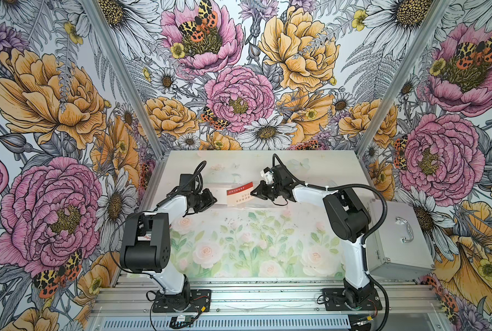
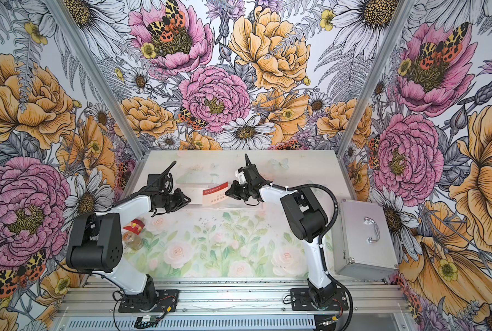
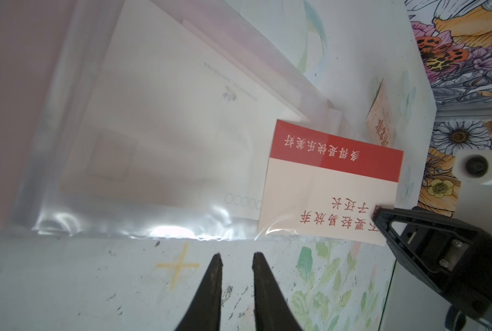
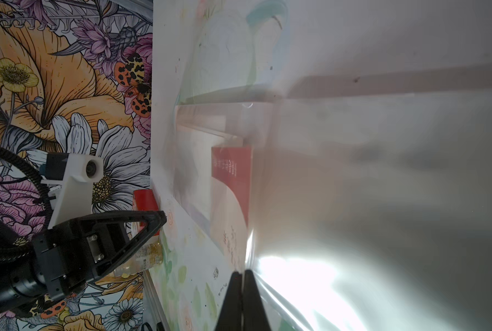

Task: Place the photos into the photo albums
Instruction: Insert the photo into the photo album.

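The photo album [image 3: 15, 114] lies open at the table's far middle, pale pink, with a clear sleeve page [image 3: 153, 120] over cream cards. In both top views it sits between the grippers [image 1: 220, 195] [image 2: 196, 194]. A red-and-cream photo [image 3: 327, 183] [image 1: 237, 193] with Chinese characters rests partly under the sleeve's edge. My right gripper [image 4: 241, 272] [image 1: 252, 193] is shut on this photo's outer corner. My left gripper [image 3: 236, 258] [image 1: 214, 199] hovers over bare table just short of the sleeve, jaws slightly apart and empty. Another cream photo [image 3: 380, 123] lies beyond.
A silver metal case [image 1: 396, 238] [image 2: 365, 238] stands at the table's right edge. A red-and-white box [image 2: 133, 226] and a small bottle [image 2: 131, 240] sit at the left edge beside the left arm. Flowered walls close in three sides.
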### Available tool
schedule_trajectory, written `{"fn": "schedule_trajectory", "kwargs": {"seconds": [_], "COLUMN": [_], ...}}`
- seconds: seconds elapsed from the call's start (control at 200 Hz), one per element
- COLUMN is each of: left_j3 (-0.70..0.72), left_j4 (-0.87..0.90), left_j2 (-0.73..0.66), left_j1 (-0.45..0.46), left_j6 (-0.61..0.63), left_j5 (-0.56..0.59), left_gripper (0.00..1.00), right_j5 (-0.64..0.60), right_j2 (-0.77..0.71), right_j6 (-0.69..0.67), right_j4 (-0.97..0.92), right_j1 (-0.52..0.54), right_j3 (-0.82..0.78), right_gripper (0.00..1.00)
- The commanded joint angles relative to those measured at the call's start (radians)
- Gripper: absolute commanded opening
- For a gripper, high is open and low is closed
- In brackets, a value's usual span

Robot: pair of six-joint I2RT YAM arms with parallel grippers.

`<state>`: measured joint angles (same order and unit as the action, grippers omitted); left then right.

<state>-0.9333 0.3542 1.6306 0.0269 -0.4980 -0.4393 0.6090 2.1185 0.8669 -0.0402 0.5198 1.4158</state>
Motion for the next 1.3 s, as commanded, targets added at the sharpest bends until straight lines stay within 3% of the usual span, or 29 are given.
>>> {"fn": "schedule_trajectory", "kwargs": {"seconds": [0.0,0.435,0.841,1.146,1.296], "left_j3": [0.011,0.011,0.015,0.013,0.013], "left_j4": [-0.022,-0.023,-0.023,-0.022,-0.022], "left_j2": [-0.025,-0.029,-0.041,-0.053,-0.074], "left_j1": [0.010,0.031,0.043,0.044,0.041], "left_j6": [-0.003,-0.009,-0.014,-0.023,-0.025], "left_j5": [0.003,0.011,0.015,0.005,0.004], "left_gripper": [0.22,0.22,0.22,0.22,0.22], "right_j5": [-0.035,-0.142,-0.129,-0.185,-0.222], "right_j2": [0.028,0.123,0.202,0.126,0.093], "right_j6": [0.012,0.093,0.108,0.028,-0.016], "right_j4": [0.023,0.026,-0.002,-0.108,-0.180], "right_j1": [0.015,0.084,0.116,0.104,0.098], "right_j3": [0.051,0.150,0.251,0.227,0.230], "right_gripper": [0.00,0.00,0.00,0.29,0.39]}}
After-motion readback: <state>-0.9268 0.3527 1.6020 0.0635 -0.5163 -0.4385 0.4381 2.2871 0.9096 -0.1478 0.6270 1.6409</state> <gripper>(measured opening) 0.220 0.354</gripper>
